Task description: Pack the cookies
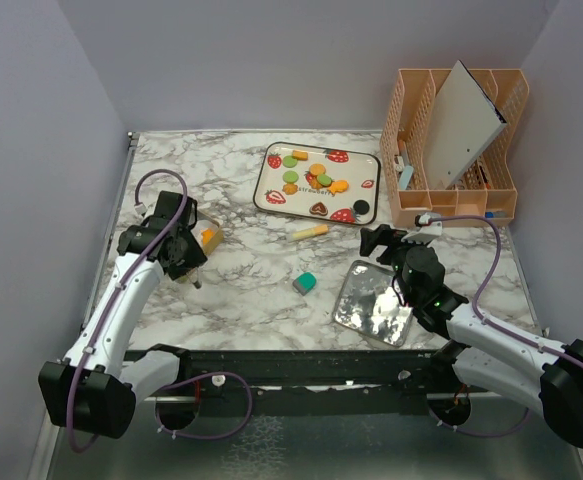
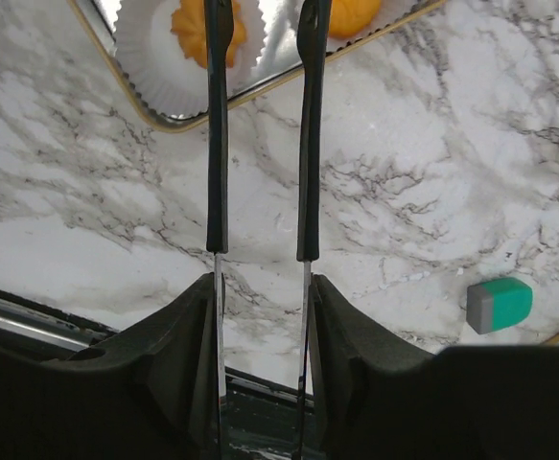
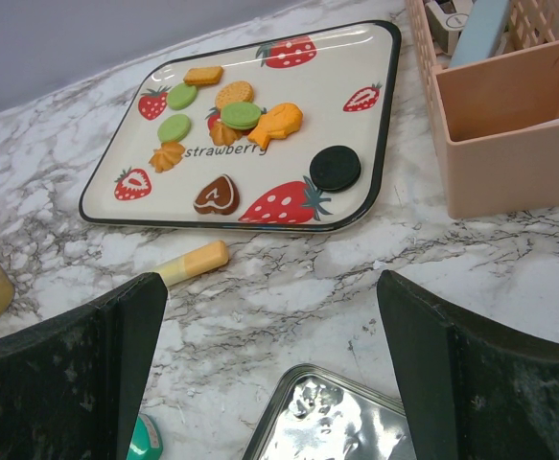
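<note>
Marble tabletop (image 1: pixel 251 300), grey walls around. Most cookies (image 1: pixel 311 172) lie loose on the strawberry tray (image 1: pixel 362 172) at 12 o'clock. At 9 o'clock sits a gold-rimmed box (image 2: pixel 260 88) with an orange cookie (image 2: pixel 191 29) in a white paper cup (image 2: pixel 150 57).

Left gripper (image 2: pixel 262 287) is part-closed, clamping tweezers (image 2: pixel 306 144), probably because the cookies are too small for bare fingers. The tips reach over the cup; can't tell if they pinch anything.

Right gripper (image 3: pixel 269 283) is spread fully and empty, above the shiny lid (image 1: pixel 371 300) at 5 o'clock and facing the tray. My guess: it's on standby for the lid. Most of the packing is left to do.
</note>
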Tool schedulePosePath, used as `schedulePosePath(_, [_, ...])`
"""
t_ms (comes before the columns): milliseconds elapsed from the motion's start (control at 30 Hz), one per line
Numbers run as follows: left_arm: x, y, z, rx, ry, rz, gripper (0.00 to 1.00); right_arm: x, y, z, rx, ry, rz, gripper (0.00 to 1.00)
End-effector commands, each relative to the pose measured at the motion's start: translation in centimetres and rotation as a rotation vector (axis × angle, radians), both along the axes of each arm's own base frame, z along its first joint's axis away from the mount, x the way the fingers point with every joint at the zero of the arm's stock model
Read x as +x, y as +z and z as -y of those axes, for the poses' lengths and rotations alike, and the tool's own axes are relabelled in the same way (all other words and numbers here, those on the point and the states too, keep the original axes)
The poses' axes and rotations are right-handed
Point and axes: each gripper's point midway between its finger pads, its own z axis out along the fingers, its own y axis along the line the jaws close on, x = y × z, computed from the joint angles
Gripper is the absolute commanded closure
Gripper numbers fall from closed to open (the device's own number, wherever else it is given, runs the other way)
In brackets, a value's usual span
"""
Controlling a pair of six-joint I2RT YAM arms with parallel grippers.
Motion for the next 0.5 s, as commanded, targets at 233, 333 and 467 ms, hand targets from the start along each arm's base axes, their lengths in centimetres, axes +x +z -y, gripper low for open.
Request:
schedulePosePath(233, [4.1,6.0,4.5,-0.124,-0.356,0.225,0.56,0.0,-0.1,0.2,0.009,-0.007,0.005,0.00])
schedulePosePath(333, [4.8,5.9,5.9,-0.160,-0.420,0.206,0.57,0.0,-0.1,0.2,0.009,-0.007,0.005,0.00])
schedulePosePath(467, [6.0,6.3,8.1,-0.166,-0.504,0.223,0.58,0.0,-0.1,0.2,0.009,-0.009,0.006,0.00])
